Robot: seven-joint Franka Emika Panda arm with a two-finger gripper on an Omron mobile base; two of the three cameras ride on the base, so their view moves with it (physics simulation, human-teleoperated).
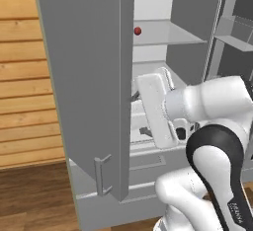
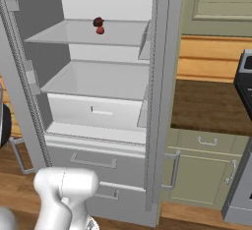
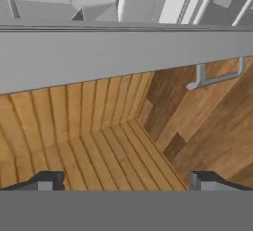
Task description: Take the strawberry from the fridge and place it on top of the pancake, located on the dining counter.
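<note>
Gripper [image 3: 126, 180] spread wide above a wood floor [image 3: 99, 141]; fridge door [image 3: 113, 52] edge crosses above, handle [image 3: 217, 77] at right

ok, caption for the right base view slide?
Open fridge: strawberry beside a dark lump on the upper shelf.

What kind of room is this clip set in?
Most likely a home kitchen, rendered. An open fridge with shelves and drawers holds a strawberry; beside it a dark wooden counter tops green cabinets, and the floor is wood.
</note>
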